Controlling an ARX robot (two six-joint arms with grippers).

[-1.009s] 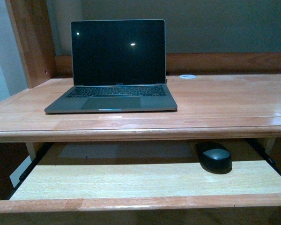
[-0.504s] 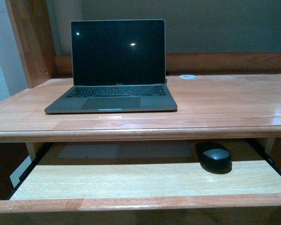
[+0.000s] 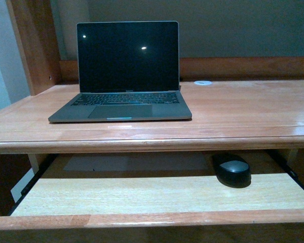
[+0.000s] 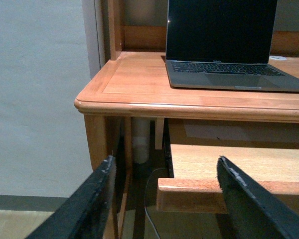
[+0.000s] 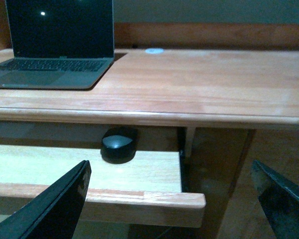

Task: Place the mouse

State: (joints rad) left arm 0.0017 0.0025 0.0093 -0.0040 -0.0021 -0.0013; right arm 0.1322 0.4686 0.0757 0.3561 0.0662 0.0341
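Mouse (image 3: 232, 169) shows in front and right wrist views, not the left: one, on the shelf (image 3: 142, 195) below and right of the one laptop (image 3: 124, 71), long axis front to back. Only wrist views show my left gripper (image 4: 167, 169) and right gripper (image 5: 169, 169), both wide apart, empty.

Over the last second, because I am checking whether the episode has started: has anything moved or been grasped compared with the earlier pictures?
Nothing visibly changed. The mouse lies in the same spot at the right of the pull-out tray, untouched, and the laptop stands open on the desk as before. No arm shows in the front view.
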